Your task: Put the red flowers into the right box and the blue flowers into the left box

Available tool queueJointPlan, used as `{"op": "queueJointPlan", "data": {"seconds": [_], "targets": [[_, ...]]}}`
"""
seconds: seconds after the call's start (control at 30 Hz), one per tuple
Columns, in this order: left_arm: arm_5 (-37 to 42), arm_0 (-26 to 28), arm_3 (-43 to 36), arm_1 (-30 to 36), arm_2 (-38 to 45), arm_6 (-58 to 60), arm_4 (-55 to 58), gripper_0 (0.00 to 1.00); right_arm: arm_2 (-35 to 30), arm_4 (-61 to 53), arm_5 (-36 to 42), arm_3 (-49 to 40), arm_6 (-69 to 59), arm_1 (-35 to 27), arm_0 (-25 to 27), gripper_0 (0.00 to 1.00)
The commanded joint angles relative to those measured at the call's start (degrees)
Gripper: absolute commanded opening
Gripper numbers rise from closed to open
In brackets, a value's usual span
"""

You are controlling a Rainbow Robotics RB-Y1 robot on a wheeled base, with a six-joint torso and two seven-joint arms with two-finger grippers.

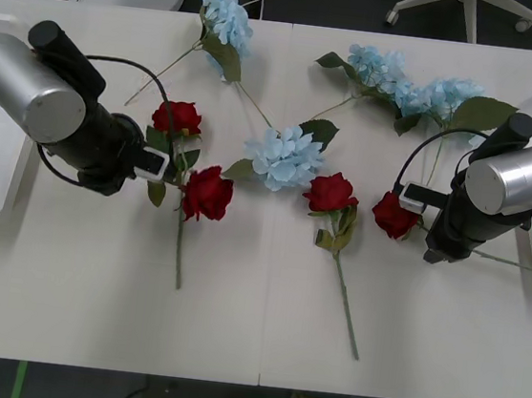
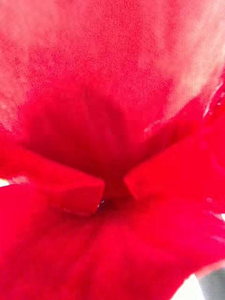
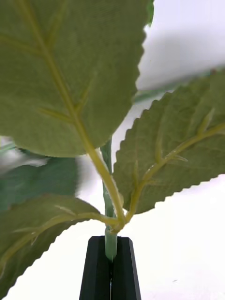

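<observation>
Rose stem (image 3: 110, 243) between left pincer (image 3: 111, 269) fingers

We see a red flower (image 2: 108, 140) pressed right up against the lens, its petals spreading across almost the whole right wrist view. Two petal edges fold inward and nearly meet around a darker hollow low in the middle. The upper petals are paler and washed out. A small white patch shows at one lower corner, with a grey sliver beside it; we cannot tell what either is.
</observation>
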Motion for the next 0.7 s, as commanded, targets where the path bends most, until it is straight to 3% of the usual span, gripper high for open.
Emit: {"op": "queueJointPlan", "data": {"seconds": [0.03, 0.1, 0.2, 0.37, 0.5, 0.57, 0.7], "targets": [[-2.9, -2.1, 0.1, 5.4, 4.7, 1.2, 8.6, 0.0, 0.6, -0.6, -1.6, 0.4, 1.1, 0.7, -1.6, 0.75], [-4.2, -2.1, 0.6, 6.3, 5.1, 1.2, 12.6, 0.0, 0.6, -0.8, -2.1, 1.0, 1.1, 0.7, -1.6, 0.72], [-6.9, -2.0, 1.3, 7.2, 5.1, 1.2, 18.8, 0.0, 0.6, -1.1, -2.4, 1.1, 0.9, 0.7, -1.4, 0.59], [-11.0, 0.1, 3.2, 7.6, 5.1, 1.2, 38.8, 0.0, 0.6, -1.3, -2.7, 1.2, 0.4, 0.7, -1.2, 0.27], [-11.6, 0.3, 3.5, 7.7, 5.3, 1.2, 48.0, 0.0, 0.7, -1.5, -2.8, 1.2, -0.3, 0.7, -1.2, 0.06], [-11.6, 0.3, 2.8, 7.7, 5.6, 1.2, 50.7, 0.0, 0.4, -1.9, -2.8, 1.2, -1.0, 0.7, -1.2, 0.0], [-11.6, 0.2, -0.3, 7.2, 8.1, 12.8, 51.3, 0.0, -0.3, -2.7, -3.3, 1.3, -3.0, 0.7, -1.2, 0.0]]}}
